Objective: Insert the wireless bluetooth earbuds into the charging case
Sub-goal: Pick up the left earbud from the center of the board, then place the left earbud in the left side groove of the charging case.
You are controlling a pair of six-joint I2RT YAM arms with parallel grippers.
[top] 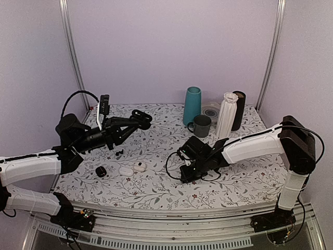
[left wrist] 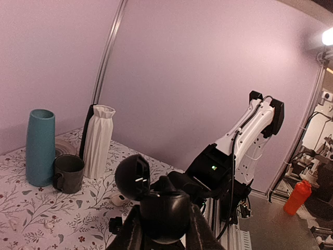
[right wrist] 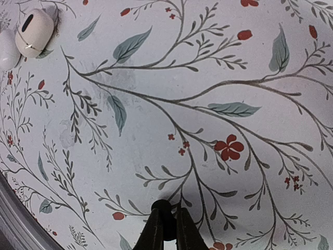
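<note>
As left gripper (left wrist: 165, 229) holds case (left wrist: 164, 208), mug (left wrist: 67, 173) beyond

**Robot test cell in a lab**

Plain lilac panels (top: 166, 47) between aluminium posts (top: 74, 57) box in a floral-clothed table (top: 156, 192). The left arm (top: 31, 166) and right arm (top: 260, 143) mount on a metal rail (top: 171, 216) along the bottom edge.

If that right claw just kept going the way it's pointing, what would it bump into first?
Most likely the black earbud on the floral tablecloth: the right gripper aims down at it, nothing between.
</note>
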